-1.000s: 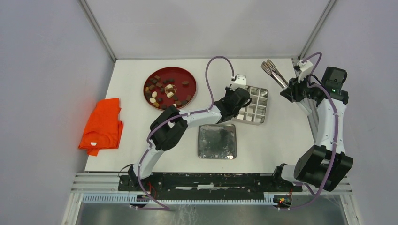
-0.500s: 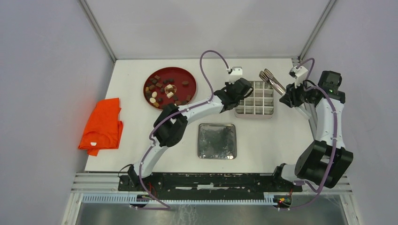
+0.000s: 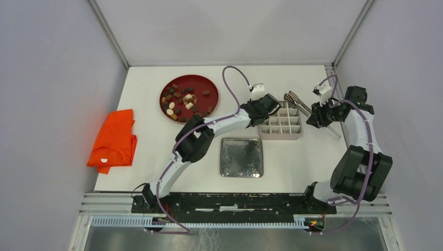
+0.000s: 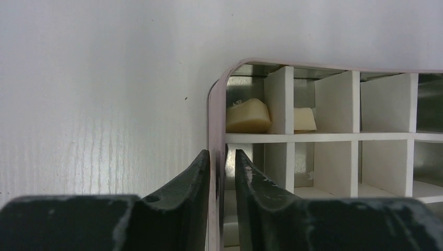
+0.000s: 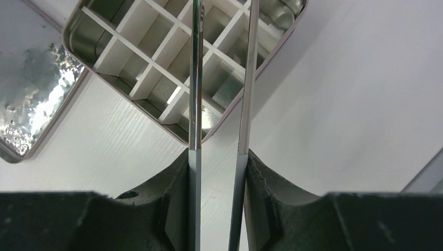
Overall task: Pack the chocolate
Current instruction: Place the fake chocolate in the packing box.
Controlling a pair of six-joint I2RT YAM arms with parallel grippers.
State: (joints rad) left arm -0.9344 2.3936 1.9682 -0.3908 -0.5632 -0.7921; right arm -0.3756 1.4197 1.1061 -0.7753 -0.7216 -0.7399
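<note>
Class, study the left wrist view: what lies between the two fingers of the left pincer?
The side wall of the pale grid box stands between the two fingers of the left pincer, as the left wrist view shows.

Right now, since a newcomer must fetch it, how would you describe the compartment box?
On the white table, look right of the red plate. The box is the pale tin split into a grid by white dividers, unlike the flat, undivided silver tray nearby.

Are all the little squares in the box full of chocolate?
No, the left wrist view shows only two cream pieces in the box, with empty compartments beside them.
</note>
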